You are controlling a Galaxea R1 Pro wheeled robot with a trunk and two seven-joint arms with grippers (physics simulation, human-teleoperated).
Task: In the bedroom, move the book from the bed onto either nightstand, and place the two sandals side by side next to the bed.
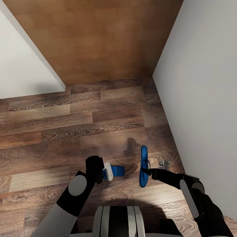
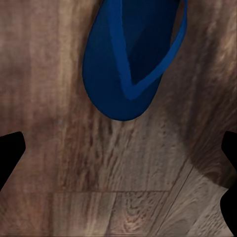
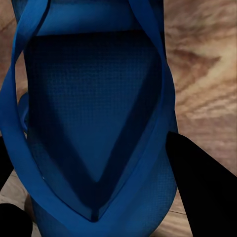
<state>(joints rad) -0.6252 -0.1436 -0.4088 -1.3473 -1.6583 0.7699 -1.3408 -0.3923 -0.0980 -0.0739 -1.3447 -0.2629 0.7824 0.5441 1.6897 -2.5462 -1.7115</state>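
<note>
Two bright blue sandals show. One sandal (image 1: pixel 117 171) lies flat on the wood-plank floor just past my left gripper (image 1: pixel 104 172). In the left wrist view this sandal (image 2: pixel 131 59) lies ahead of the open gripper (image 2: pixel 118 153), whose dark fingertips (image 2: pixel 10 153) stand wide apart with nothing between them. The other sandal (image 1: pixel 144 164) hangs on edge above the floor, with my right gripper (image 1: pixel 149 171) shut on it. The right wrist view has that sandal (image 3: pixel 94 123) close up, between the dark fingers (image 3: pixel 197 187). The bed, book and nightstand are out of view.
A white wall (image 1: pixel 204 98) runs close along the right side. Another white wall corner (image 1: pixel 23 65) juts in at the left. A plain brown wooden surface (image 1: pixel 98 36) closes the far end. Plank floor (image 1: pixel 82 131) lies open between them.
</note>
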